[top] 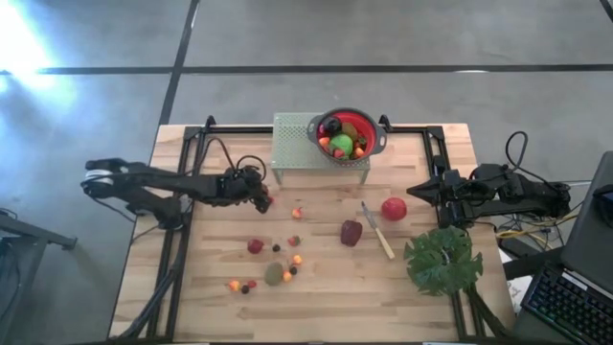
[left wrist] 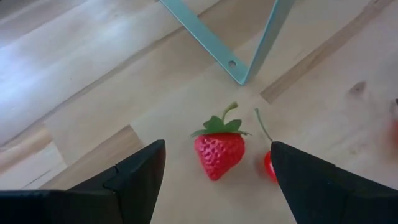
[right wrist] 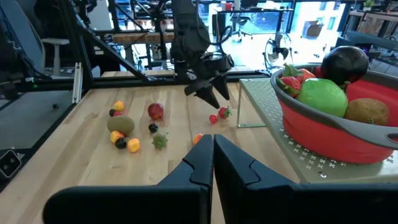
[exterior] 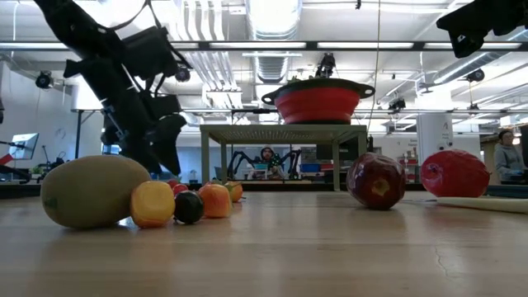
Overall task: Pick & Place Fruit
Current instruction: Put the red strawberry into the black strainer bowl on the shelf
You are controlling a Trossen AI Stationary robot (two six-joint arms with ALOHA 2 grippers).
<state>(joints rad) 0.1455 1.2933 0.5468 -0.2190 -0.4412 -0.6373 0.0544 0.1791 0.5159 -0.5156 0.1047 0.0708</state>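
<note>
My left gripper (left wrist: 217, 147) is open, low over the table near the stand's left leg. Its fingers stand on either side of a red strawberry (left wrist: 219, 154) lying on the wood, without touching it. A small red stemmed fruit (left wrist: 268, 165) lies close beside one finger. In the high view this gripper (top: 264, 200) is left of centre. My right gripper (right wrist: 213, 155) is shut and empty, raised at the right side (top: 414, 191) near the red apple (top: 394, 208). A maroon fruit (top: 351, 232), a kiwi (top: 275, 274) and several small fruits lie scattered on the table.
A red bowl with a dark rim (top: 379, 135), holding a green apple, a dark fruit and others, sits on a pale green perforated stand (top: 292, 144) at the far edge. A knife (top: 377, 231) and a big green leaf (top: 442, 259) lie on the right. A stand leg (left wrist: 239, 68) is just beyond the strawberry.
</note>
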